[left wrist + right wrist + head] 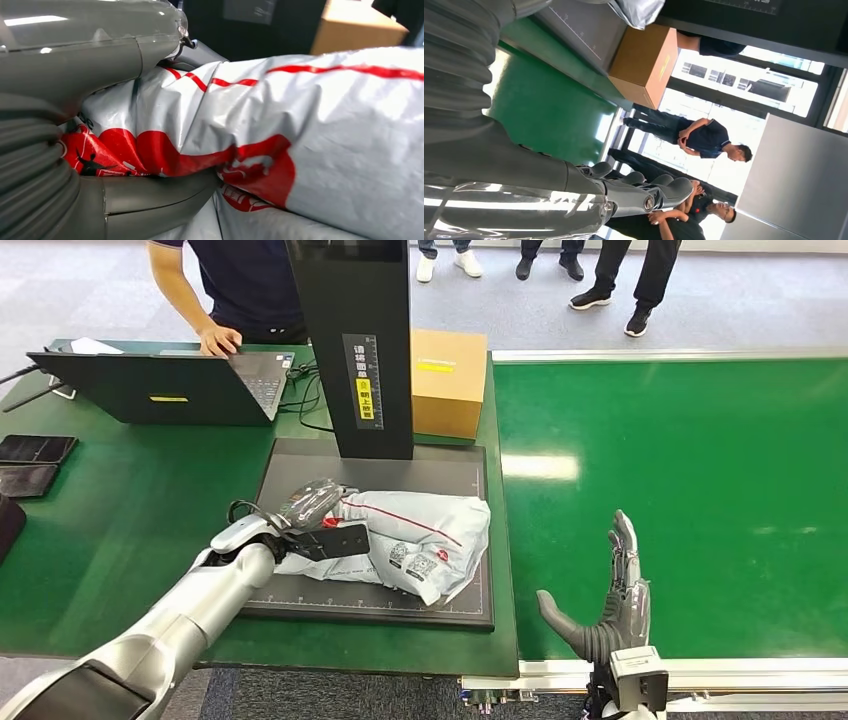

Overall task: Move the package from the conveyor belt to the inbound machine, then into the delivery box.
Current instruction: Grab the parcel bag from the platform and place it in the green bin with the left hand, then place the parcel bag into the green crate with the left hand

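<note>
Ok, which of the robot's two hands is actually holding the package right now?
The left hand: it grips the white and red package lying on the inbound machine's dark platform. The right hand is spread open over the green conveyor belt, holding nothing.

— Bright and even from the head camera; white glare patch on the green conveyor belt [690,490], softer sheen across the tabletop [110,500].

— Shadows?

— Faint, short, under the package [410,535] on the dark inbound machine [372,465].

— Left wrist?

— Close and soft; blurred cardboard box [357,27] behind, highlight streak along the left robot hand [90,50].

— Right wrist?

— Blown-out windows, backlit people, sheen on the right robot hand [589,200].
</note>
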